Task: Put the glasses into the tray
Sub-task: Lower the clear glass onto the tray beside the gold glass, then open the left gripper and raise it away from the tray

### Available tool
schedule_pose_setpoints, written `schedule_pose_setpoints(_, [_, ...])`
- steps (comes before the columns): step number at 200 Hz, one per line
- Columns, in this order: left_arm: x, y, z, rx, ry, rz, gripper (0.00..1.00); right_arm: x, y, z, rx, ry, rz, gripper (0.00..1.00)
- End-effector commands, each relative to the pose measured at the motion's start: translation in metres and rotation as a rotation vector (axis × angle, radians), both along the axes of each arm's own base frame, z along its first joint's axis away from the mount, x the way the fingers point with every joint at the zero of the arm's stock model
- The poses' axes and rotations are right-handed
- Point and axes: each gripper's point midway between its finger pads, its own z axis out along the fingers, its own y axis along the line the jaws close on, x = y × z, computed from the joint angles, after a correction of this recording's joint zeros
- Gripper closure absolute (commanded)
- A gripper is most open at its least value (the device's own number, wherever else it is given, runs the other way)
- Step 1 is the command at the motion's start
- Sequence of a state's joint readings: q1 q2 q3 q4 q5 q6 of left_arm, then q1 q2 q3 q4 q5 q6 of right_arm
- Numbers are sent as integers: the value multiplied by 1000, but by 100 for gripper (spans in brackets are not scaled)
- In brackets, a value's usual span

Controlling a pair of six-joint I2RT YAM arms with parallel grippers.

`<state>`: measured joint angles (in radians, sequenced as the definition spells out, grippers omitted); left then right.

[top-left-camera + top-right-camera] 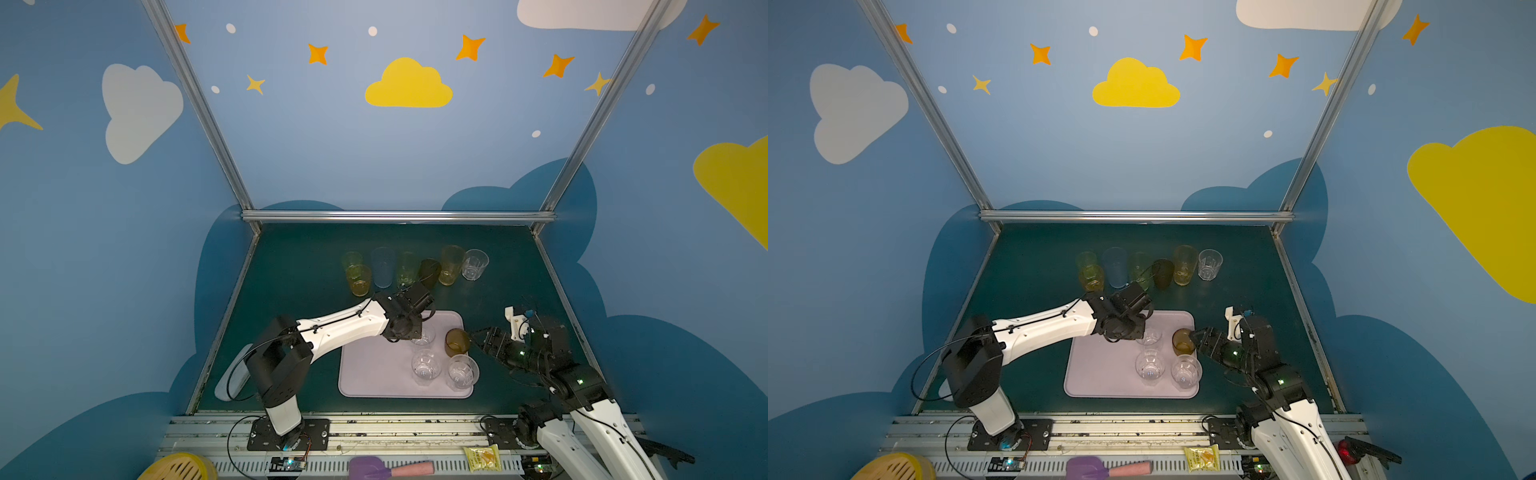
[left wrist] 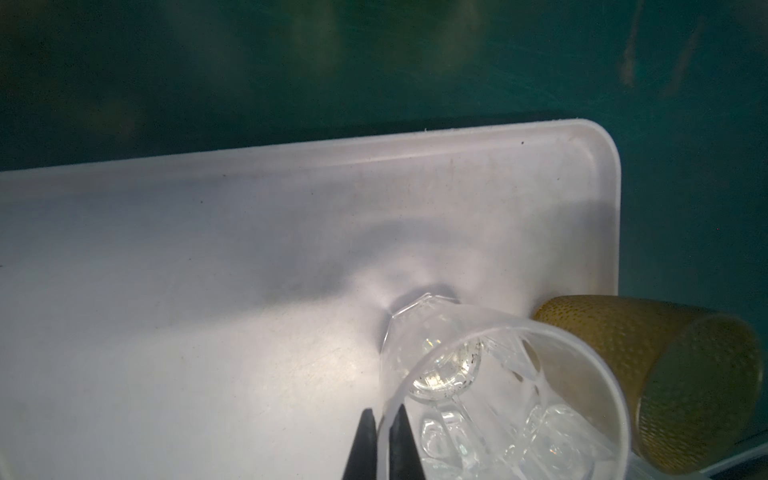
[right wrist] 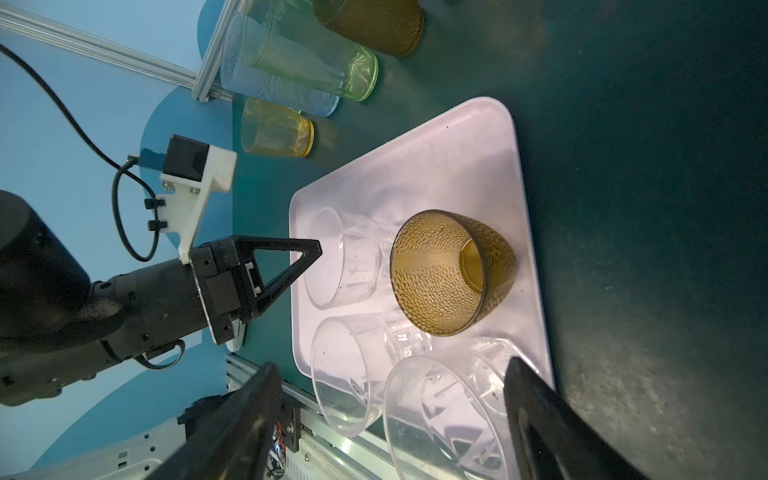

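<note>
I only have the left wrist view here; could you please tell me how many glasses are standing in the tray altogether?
Observer: Four stand in the tray: three clear tumblers and one brown tumbler.
Operator: Thank you. How many are outside it?
Observer: Seven glasses stand in a row on the green table, beyond the tray's far edge.
Operator: And what is the right pincer doing?
Observer: The right pincer is open and empty beside the brown tumbler, at the tray's right edge.
</note>
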<state>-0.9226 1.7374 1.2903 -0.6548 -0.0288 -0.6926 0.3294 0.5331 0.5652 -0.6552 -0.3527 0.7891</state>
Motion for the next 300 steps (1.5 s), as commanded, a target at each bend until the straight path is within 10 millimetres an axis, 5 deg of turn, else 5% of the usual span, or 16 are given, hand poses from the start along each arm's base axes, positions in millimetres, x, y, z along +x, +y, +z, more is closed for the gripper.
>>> schedule_pose_setpoints(1, [-1,-8,0,-3,11,-19,96,3,-2,-4,-13,3,-13,17])
schedule_pose_setpoints(118, [-4,-9,-2,20,17,-35,96,4,-1,-9,-14,20,-10,17])
schedule_pose_setpoints(152, [-4,-10,0,8,13,-33,78,4,-1,-9,-13,16,-10,17])
schedule_pose_setpoints(237, [-3,-10,17,-27,-19,-25,64,4,-1,-7,-6,17,-12,17])
schedule_pose_setpoints(300, [6,12,45,0,-103,11,50,5,-1,-4,-6,15,-16,17])
